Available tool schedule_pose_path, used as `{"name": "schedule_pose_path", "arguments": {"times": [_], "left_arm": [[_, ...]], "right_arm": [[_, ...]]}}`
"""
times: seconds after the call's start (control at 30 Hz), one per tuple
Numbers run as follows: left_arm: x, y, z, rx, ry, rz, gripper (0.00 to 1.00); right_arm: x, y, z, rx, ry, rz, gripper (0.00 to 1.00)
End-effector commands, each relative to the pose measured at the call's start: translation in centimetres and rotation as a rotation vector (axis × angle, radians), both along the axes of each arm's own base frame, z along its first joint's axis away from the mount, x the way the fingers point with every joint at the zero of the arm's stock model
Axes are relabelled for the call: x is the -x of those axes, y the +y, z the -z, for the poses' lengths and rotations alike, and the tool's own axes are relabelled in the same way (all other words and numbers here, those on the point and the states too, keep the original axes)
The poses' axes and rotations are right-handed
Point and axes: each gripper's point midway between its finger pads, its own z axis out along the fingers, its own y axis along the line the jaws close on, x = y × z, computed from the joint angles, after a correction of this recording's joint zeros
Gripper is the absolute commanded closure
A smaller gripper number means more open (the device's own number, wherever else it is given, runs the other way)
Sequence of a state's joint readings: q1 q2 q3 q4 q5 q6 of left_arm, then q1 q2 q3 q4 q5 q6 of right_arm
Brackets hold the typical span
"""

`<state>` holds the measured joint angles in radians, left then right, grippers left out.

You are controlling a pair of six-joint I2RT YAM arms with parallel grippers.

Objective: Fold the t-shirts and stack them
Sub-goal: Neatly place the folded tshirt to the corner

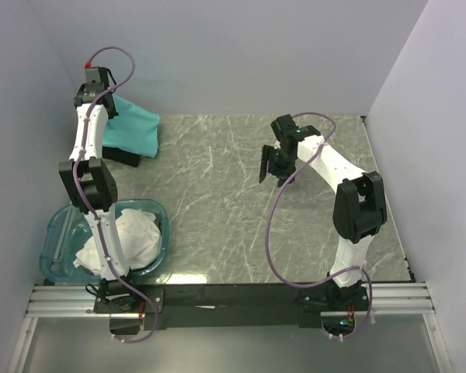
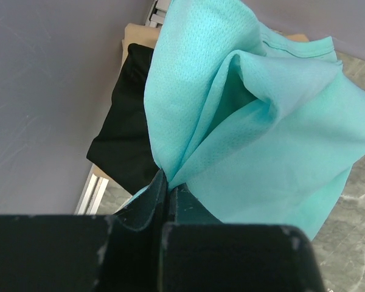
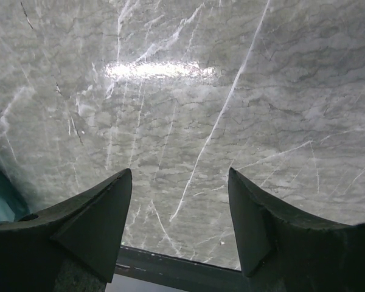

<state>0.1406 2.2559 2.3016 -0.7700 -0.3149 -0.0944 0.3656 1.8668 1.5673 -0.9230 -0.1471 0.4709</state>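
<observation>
The tub (image 1: 56, 233) sits at the desk's (image 1: 233, 210) near-left corner, partly off the left edge, and the white shirts (image 1: 136, 237) lie crumpled inside it, with the left arm's links passing over them.

The right gripper (image 1: 272, 171) hangs over the bare marbled surface, right of the middle. Its jaws stand wide apart, released, with nothing between them; the wrist view shows only veined stone under the fingers (image 3: 103, 213).

Toward the far-left corner, the left gripper (image 2: 167, 182) is clenched on the teal shirt (image 2: 261, 134). The fingertips pinch a gathered fold of the cloth, and the rest fans away from them in loose pleats. From above, the shirt drapes from the raised gripper down toward the desk, spreading rightward along the far edge.

The black shirt (image 2: 125, 140) lies flat just beside and partly beneath the teal one, close to the left wall. A strip of tan cardboard (image 2: 134, 30) shows past its far end; whether the black shirt rests on it I cannot tell.
</observation>
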Motion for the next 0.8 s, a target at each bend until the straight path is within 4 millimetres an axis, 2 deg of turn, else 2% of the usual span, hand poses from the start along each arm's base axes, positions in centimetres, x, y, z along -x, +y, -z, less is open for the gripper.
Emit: {"name": "schedule_pose_path", "arguments": {"times": [0.0,0.5,0.77], "left_arm": [[-0.2,0.2,-5.9,-0.005,-0.142,-0.004,1.0],[0.2,2.9,-8.9,0.042,-0.241,-0.047,1.0],[0.4,4.1,-8.4,0.055,-0.239,-0.065,1.0]], "right_arm": [[-0.7,0.2,-1.1,-0.004,-0.015,-0.004,0.29],[-1.2,0.5,-1.1,-0.005,-0.006,-0.013,0.29],[-1.2,0.7,-1.0,-0.003,0.002,-0.012,0.29]]}}
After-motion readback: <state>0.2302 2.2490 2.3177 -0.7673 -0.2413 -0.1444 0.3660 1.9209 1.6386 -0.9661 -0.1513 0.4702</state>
